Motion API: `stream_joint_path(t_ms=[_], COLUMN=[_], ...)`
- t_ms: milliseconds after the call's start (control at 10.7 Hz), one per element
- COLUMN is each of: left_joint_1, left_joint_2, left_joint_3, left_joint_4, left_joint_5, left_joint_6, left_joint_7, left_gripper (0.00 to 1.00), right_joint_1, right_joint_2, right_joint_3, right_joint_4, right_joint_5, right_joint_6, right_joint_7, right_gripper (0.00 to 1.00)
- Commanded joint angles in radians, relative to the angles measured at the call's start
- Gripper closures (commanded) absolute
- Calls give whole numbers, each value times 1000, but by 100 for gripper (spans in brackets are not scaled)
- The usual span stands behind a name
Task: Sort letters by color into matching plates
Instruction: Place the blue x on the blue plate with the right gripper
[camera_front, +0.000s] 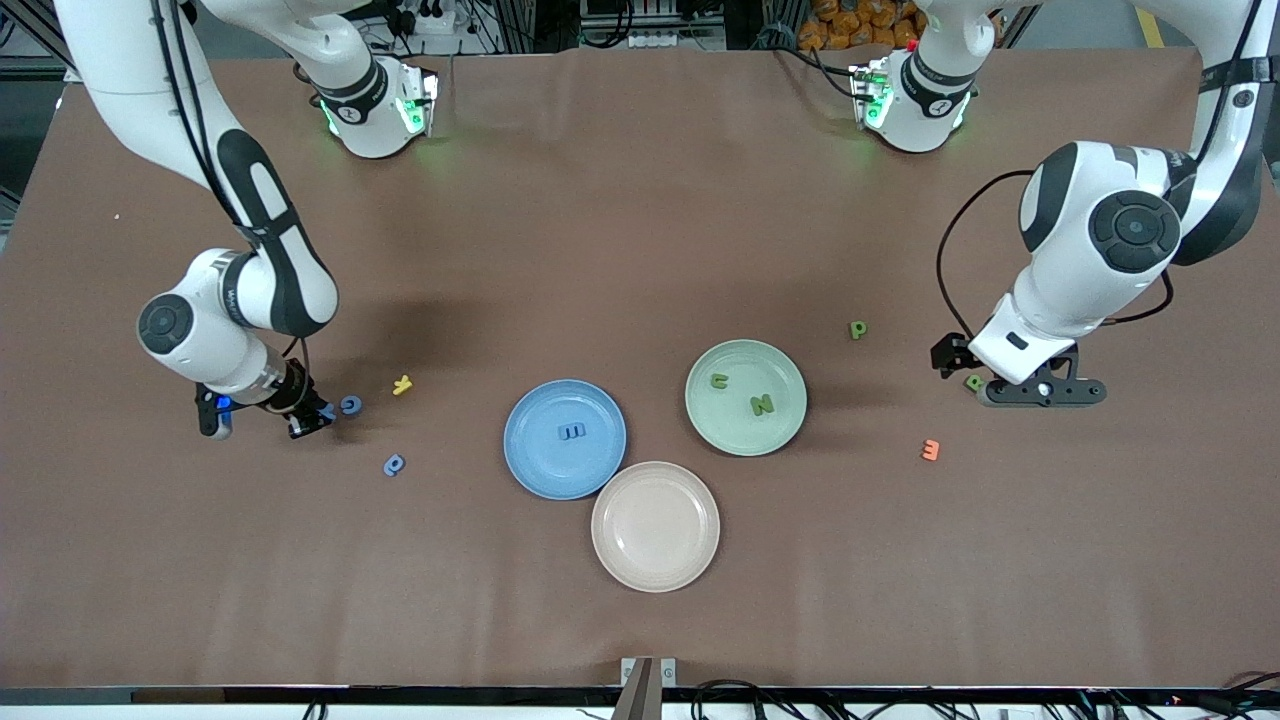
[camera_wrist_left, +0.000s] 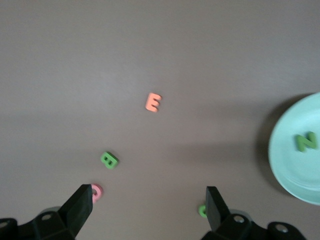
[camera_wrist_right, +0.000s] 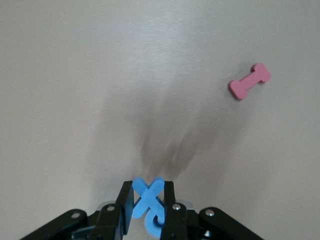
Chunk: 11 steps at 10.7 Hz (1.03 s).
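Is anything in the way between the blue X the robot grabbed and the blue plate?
Mostly clear. The right gripper holds the blue X; only a yellow letter and blue letters lie near the way to the blue plate.

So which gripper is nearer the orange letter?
Left. The left gripper, open, is beside the orange letter at that arm's end; the right gripper, shut on a blue letter, is at the table's opposite end.

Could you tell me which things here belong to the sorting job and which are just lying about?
Job: blue plate, green plate, blue letters, green letters, blue X shut in right end effector, left end effector open by green B.
Lying about: cream plate, yellow letter, orange letter, pink letter.
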Motion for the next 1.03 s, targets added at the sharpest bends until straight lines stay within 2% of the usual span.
stream_joint_path(t_ms=[0, 280, 467, 561, 935], left_joint_1=[-70, -100, -121, -133, -130], left_joint_2=[-47, -50, -45, -42, -4], left_joint_3=[81, 139, 229, 271, 282], left_joint_4=[45, 80, 73, 65, 8], left_joint_5=[-73, -112, -138, -161, -159], left_joint_6=[-120, -182, -182, -182, -133], left_joint_7=[23, 90, 268, 307, 509], left_gripper=[0, 0, 0, 0, 0], right_joint_1=[-3, 34, 73, 92, 208], right_joint_2=[-32, -29, -22, -19, 43], right_joint_3=[19, 69, 80, 104, 144], right_joint_4=[82, 122, 150, 162, 321], right_joint_5=[8, -12, -126, -163, -191], right_joint_6=[-107, -108, -111, -113, -194], right_joint_7=[-158, -294, -371, -394, -484], right_gripper=[87, 78, 78, 78, 77])
